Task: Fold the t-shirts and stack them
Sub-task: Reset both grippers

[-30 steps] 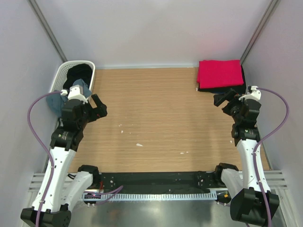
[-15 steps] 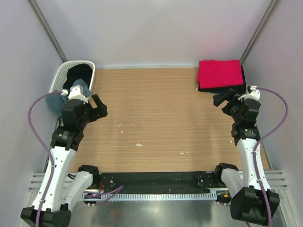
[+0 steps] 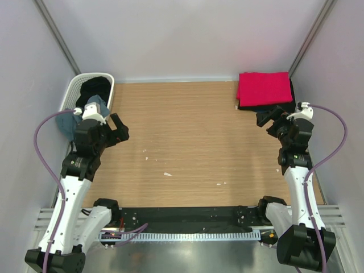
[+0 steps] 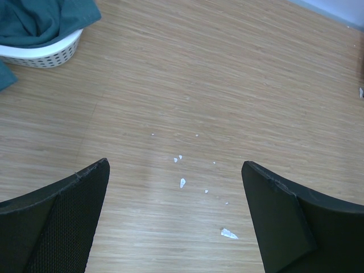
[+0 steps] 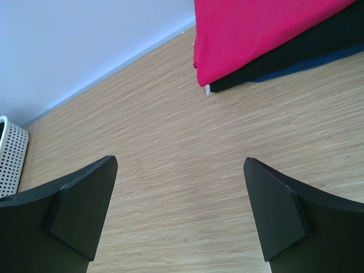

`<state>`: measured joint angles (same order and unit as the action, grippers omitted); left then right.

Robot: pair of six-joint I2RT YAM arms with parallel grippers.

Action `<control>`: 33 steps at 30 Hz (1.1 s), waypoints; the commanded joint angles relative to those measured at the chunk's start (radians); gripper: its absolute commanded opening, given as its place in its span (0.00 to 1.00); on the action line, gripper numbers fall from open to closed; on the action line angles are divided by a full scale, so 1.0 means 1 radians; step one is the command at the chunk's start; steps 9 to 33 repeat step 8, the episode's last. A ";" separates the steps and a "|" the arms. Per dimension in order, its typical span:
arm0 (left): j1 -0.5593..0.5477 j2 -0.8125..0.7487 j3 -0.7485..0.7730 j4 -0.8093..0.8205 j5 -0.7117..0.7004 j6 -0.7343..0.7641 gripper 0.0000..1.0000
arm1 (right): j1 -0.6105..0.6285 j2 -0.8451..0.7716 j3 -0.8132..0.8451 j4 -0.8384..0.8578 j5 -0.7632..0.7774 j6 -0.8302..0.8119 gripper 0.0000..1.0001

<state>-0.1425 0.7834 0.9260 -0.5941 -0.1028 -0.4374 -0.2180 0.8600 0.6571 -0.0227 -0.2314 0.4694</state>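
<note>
A folded crimson-red t-shirt tops a stack at the table's far right corner, with a folded black t-shirt under it. More t-shirts fill the white basket at the far left: a black one and a grey-blue one hanging over its rim. My left gripper hovers open over bare wood just right of the basket. My right gripper is open too, just in front of the stack, nothing between its fingers.
Small white specks lie scattered on the wooden table. Grey walls close in at the back and both sides. A black strip and metal rail run along the near edge between the arm bases.
</note>
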 commanded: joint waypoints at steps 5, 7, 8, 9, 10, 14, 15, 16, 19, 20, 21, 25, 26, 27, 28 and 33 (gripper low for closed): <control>0.000 -0.003 -0.006 0.040 -0.003 0.012 1.00 | 0.002 -0.003 -0.011 0.056 0.010 -0.023 1.00; -0.002 0.000 -0.007 0.042 -0.002 0.012 1.00 | 0.002 -0.001 -0.014 0.067 0.007 -0.017 1.00; 0.000 -0.001 -0.007 0.042 -0.002 0.012 1.00 | 0.002 -0.004 -0.017 0.073 0.006 -0.011 1.00; 0.000 -0.001 -0.007 0.042 -0.002 0.012 1.00 | 0.002 -0.004 -0.017 0.073 0.006 -0.011 1.00; 0.000 -0.001 -0.007 0.042 -0.002 0.012 1.00 | 0.002 -0.004 -0.017 0.073 0.006 -0.011 1.00; 0.000 -0.001 -0.007 0.042 -0.002 0.012 1.00 | 0.002 -0.004 -0.017 0.073 0.006 -0.011 1.00; 0.000 -0.001 -0.007 0.042 -0.002 0.012 1.00 | 0.002 -0.004 -0.017 0.073 0.006 -0.011 1.00; 0.000 -0.001 -0.007 0.042 -0.002 0.012 1.00 | 0.002 -0.004 -0.017 0.073 0.006 -0.011 1.00; 0.000 -0.001 -0.007 0.042 -0.002 0.012 1.00 | 0.002 -0.004 -0.017 0.073 0.006 -0.011 1.00; 0.000 -0.001 -0.007 0.042 -0.002 0.012 1.00 | 0.002 -0.004 -0.017 0.073 0.006 -0.011 1.00; 0.000 -0.001 -0.007 0.042 -0.002 0.012 1.00 | 0.002 -0.004 -0.017 0.073 0.006 -0.011 1.00; 0.000 -0.001 -0.007 0.042 -0.002 0.012 1.00 | 0.002 -0.004 -0.017 0.073 0.006 -0.011 1.00; 0.000 -0.001 -0.007 0.042 -0.002 0.012 1.00 | 0.002 -0.004 -0.017 0.073 0.006 -0.011 1.00; 0.000 -0.001 -0.007 0.042 -0.002 0.012 1.00 | 0.002 -0.004 -0.017 0.073 0.006 -0.011 1.00; 0.000 -0.001 -0.007 0.042 -0.002 0.012 1.00 | 0.002 -0.004 -0.017 0.073 0.006 -0.011 1.00; 0.000 -0.001 -0.007 0.042 -0.002 0.012 1.00 | 0.002 -0.004 -0.017 0.073 0.006 -0.011 1.00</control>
